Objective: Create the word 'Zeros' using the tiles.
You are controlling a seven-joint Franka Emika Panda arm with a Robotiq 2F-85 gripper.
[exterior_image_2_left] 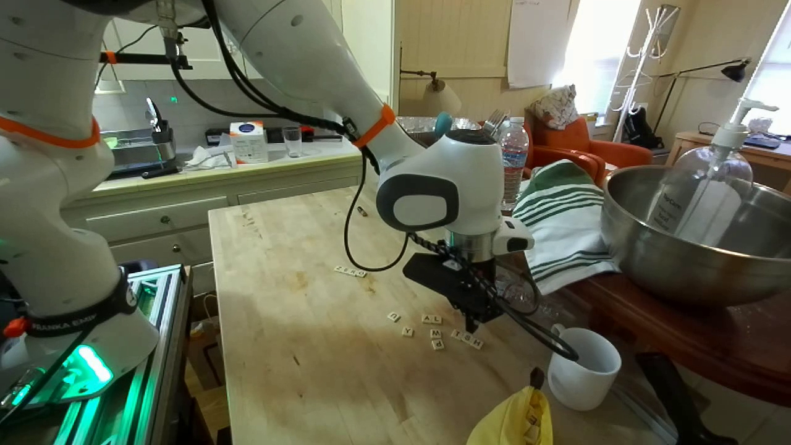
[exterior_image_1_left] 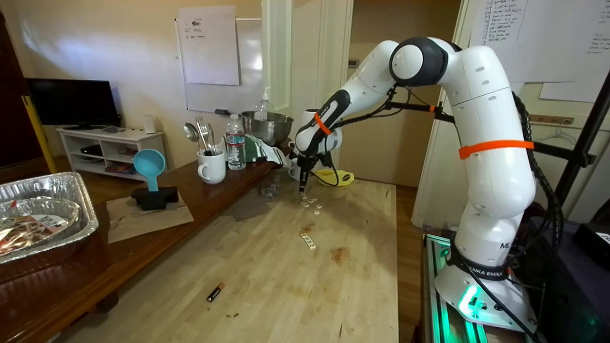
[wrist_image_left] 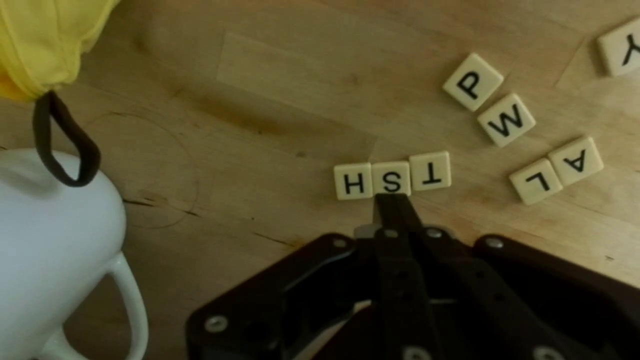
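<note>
Tabletop [exterior_image_1_left: 286, 281]: in an exterior view, grained wood is seen, a cylindrical battery [exterior_image_1_left: 215, 292] set well apart from the yellow cloth [exterior_image_1_left: 344, 178].
ZERO tiles [exterior_image_2_left: 350, 271]: in an exterior view, flat squares are lined up, well apart from the yellow cloth.
TSH tiles [wrist_image_left: 392, 175]: in the wrist view, a row is seen nearer the yellow cloth.
Hand [wrist_image_left: 392, 201]: dark fingers are held narrow, together; tile contact cannot be told.

On the table [exterior_image_1_left: 362, 295] a battery [exterior_image_1_left: 215, 292] is seen, and a white mug [exterior_image_2_left: 584, 378] is placed beside a yellow object [exterior_image_2_left: 513, 423]. On the brown counter [exterior_image_1_left: 205, 196], cutlery [exterior_image_1_left: 204, 135] is held in a second mug [exterior_image_1_left: 214, 167], and a bottle [exterior_image_1_left: 236, 148] is set next to it. A soap bottle [exterior_image_2_left: 698, 201] is contained in the bowl [exterior_image_2_left: 680, 266]; beside it a striped towel [exterior_image_2_left: 556, 225] is laid.
</note>
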